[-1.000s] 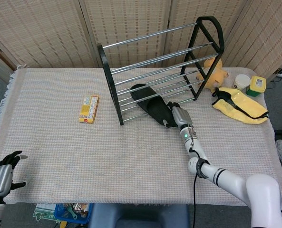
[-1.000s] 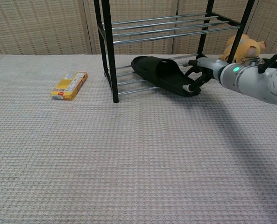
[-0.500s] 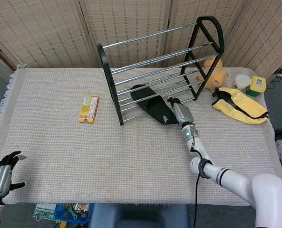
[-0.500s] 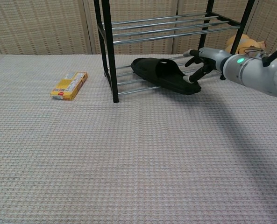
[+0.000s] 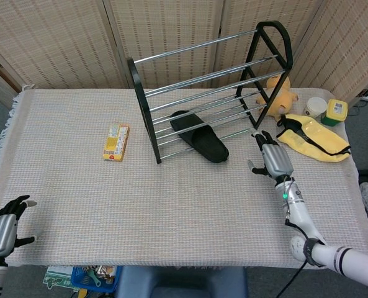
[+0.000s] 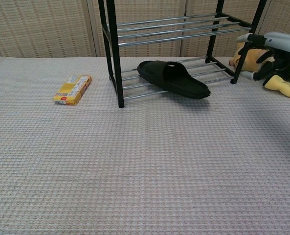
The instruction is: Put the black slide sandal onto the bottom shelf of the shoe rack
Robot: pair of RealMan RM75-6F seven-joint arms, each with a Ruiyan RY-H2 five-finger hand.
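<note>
Resting partly on the bottom shelf of the shoe rack (image 5: 216, 81), the black slide sandal (image 5: 199, 135) lay at a slant: one end sat on the lowest chrome rails, while the other end overhung the front rail and stuck out above the counter (image 5: 171, 205). That lie suggested a placement made from the front, with the sandal released before it was fully seated, so the task was judged close to done but not squarely finished. The sandal was plain matte black, with a broad strap across the middle and a smooth moulded sole, and showed no marking. The right robot hand (image 5: 272, 159) stood well apart from the sandal, near the rack's right foot, holding nothing, its fingers spread. The left robot hand (image 5: 2, 231) was at the near left edge of the counter, empty, fingers apart. A yellow box (image 5: 116, 141) lay left of the rack; a plush toy (image 5: 277, 94) and a yellow cloth item (image 5: 314, 138) lay to its right.
</note>
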